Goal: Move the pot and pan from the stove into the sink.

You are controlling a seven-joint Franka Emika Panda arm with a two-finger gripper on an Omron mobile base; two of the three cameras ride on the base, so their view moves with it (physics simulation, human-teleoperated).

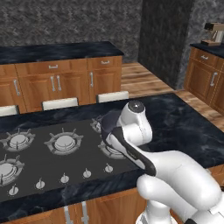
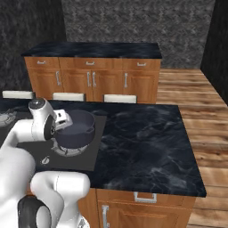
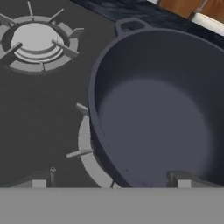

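Observation:
The pot (image 3: 162,113) is a deep dark blue-grey vessel with a small loop handle. It sits on the right-hand burner of the stove (image 3: 39,109). In the right base view the pot (image 2: 78,129) stands at the right end of the black cooktop (image 2: 95,147). My gripper (image 3: 111,183) hangs just above the pot's near rim, open and holding nothing. One fingertip (image 3: 38,183) is outside the wall, over the burner, and the other is over the pot's inside. The arm covers most of the pot in the left base view. The pan and the sink are out of view.
Several silver burners (image 1: 65,142) and a row of small knobs (image 1: 64,178) lie on the stove. Dark marble counter (image 2: 147,138) stretches right of it. White chair backs (image 1: 60,103) line the far edge. Wooden cabinets (image 1: 57,81) stand behind, and a coffee machine (image 1: 214,34) sits at the far right.

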